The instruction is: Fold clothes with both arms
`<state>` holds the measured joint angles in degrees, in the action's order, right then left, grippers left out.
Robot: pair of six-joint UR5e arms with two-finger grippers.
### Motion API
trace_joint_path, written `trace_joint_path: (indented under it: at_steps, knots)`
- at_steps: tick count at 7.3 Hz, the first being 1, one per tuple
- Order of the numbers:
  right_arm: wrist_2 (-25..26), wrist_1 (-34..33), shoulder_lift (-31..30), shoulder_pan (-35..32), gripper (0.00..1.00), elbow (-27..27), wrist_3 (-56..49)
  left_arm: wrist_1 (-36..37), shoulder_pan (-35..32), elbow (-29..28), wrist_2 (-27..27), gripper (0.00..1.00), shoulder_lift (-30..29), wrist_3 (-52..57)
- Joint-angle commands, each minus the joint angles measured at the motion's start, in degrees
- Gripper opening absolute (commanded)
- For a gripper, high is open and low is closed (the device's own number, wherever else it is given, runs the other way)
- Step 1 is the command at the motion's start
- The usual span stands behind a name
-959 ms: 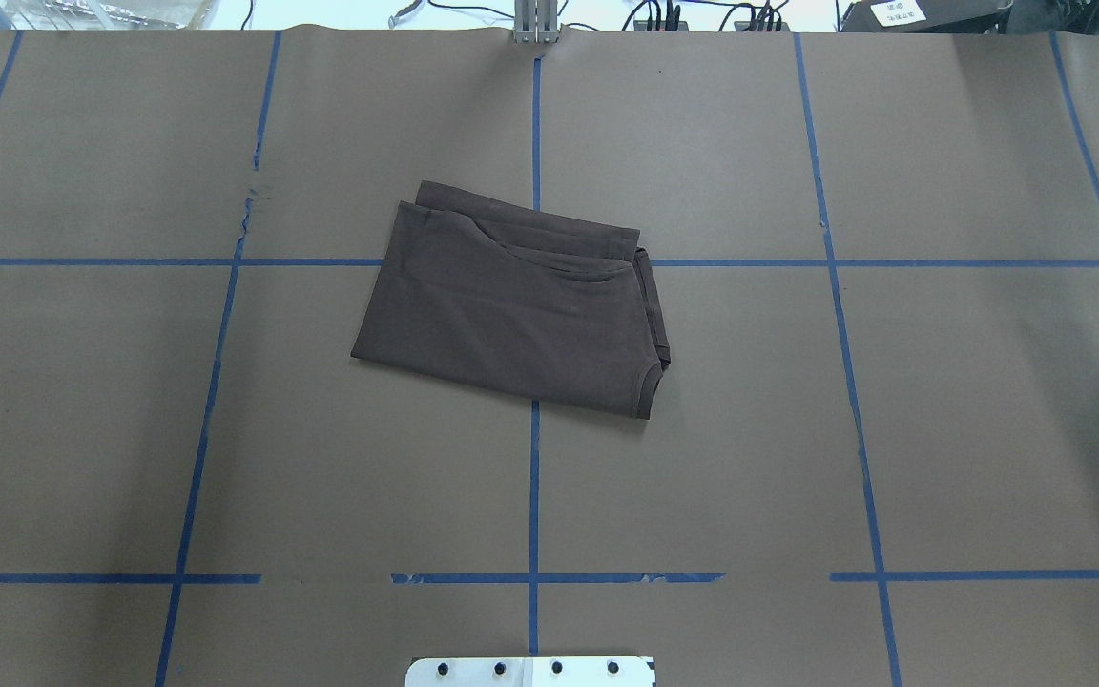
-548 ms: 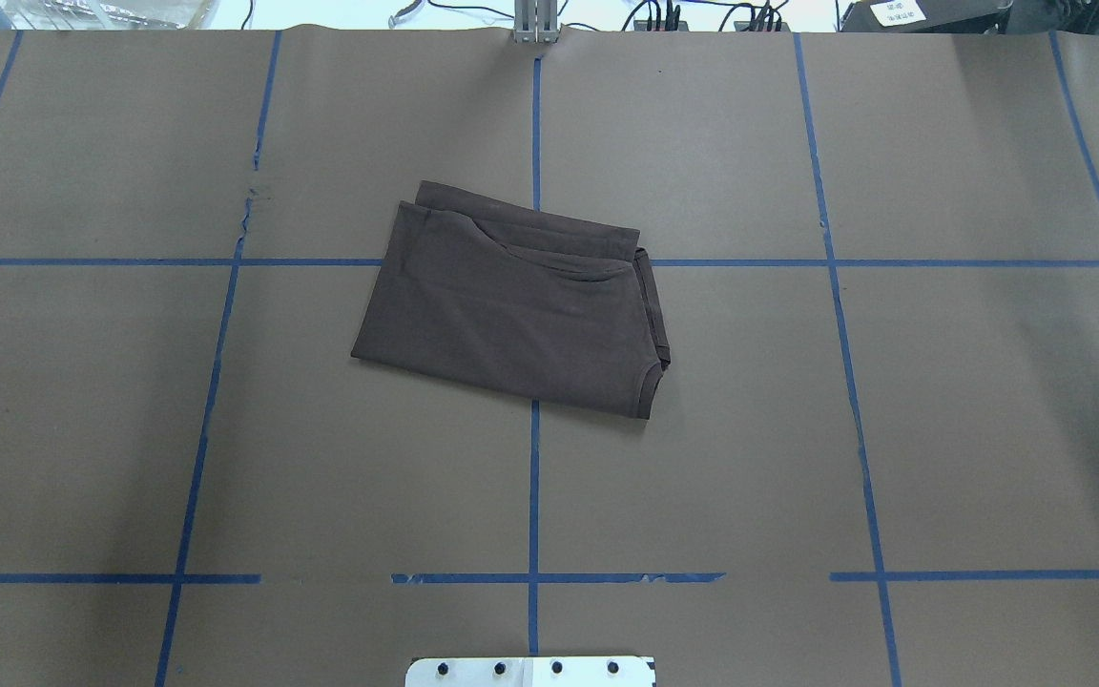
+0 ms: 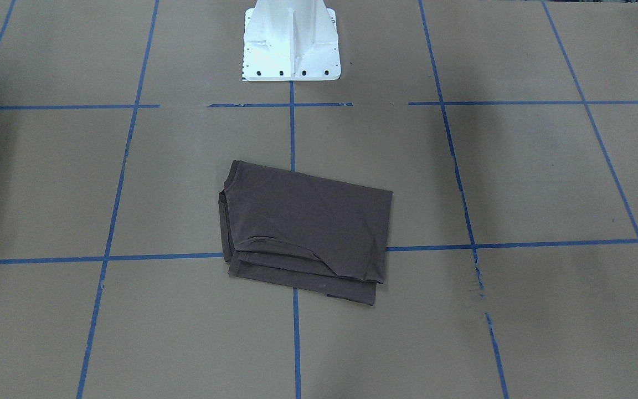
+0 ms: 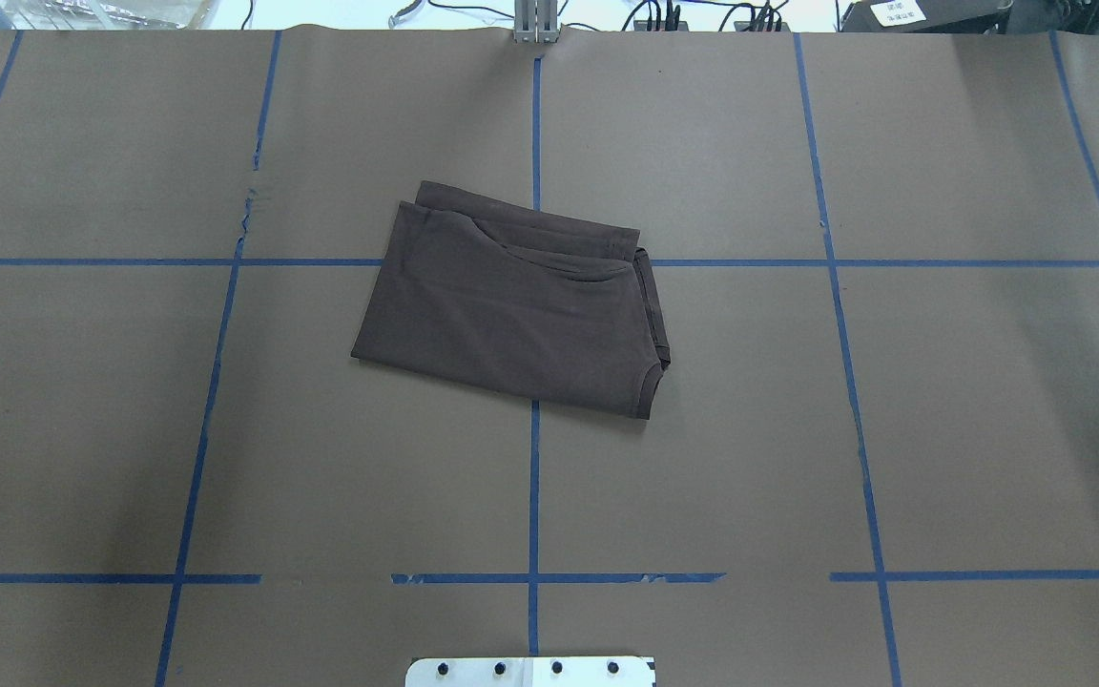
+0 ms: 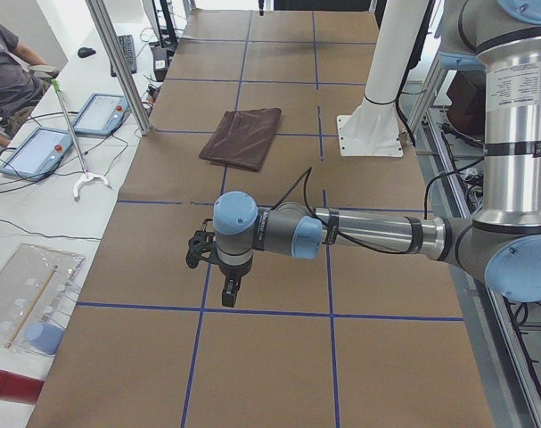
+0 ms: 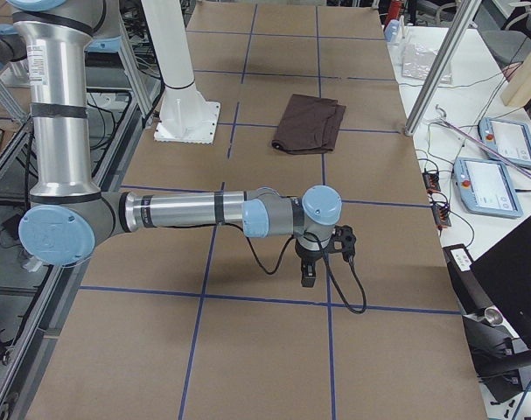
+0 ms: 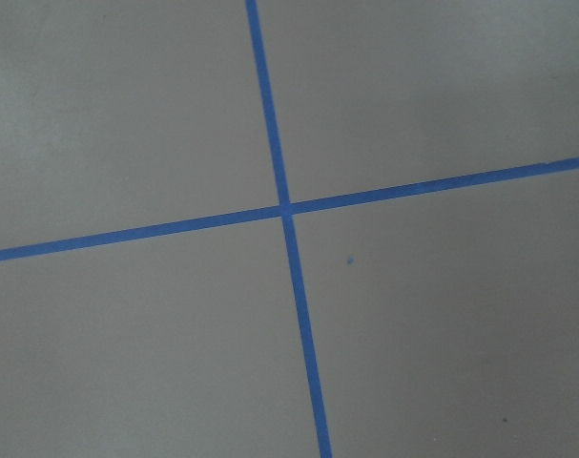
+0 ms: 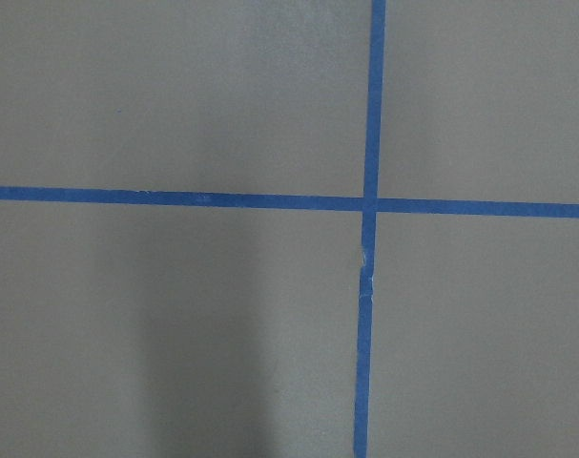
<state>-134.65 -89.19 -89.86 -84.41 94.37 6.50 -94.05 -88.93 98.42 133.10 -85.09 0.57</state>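
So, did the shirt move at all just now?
No. The shirt has stayed put: its near edge crosses the middle tape line at the same place as before, in the overhead view.

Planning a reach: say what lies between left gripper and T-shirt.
Between left gripper and T-shirt: only brown paper with a blue tape line, seen in exterior left view.

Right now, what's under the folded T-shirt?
The T-shirt lies on the brown table cover, over two blue tape lines that run in from all sides. Their crossing is hidden. Its own lower layers peek out at the far edge.
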Motion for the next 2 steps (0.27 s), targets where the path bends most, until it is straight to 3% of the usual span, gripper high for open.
trace_joint_path:
  at_steps: [1,2]
  knots:
    - [0.1,0.1,-0.2,-0.1,1.0,-0.1,0.1,0.4,-0.2,-2.1,-0.3,1.0,0.3,0.0]
    - [0.6,0.1,-0.2,-0.1,1.0,-0.4,0.2,0.3,-0.2,-2.2,0.0,1.0,0.4,0.0]
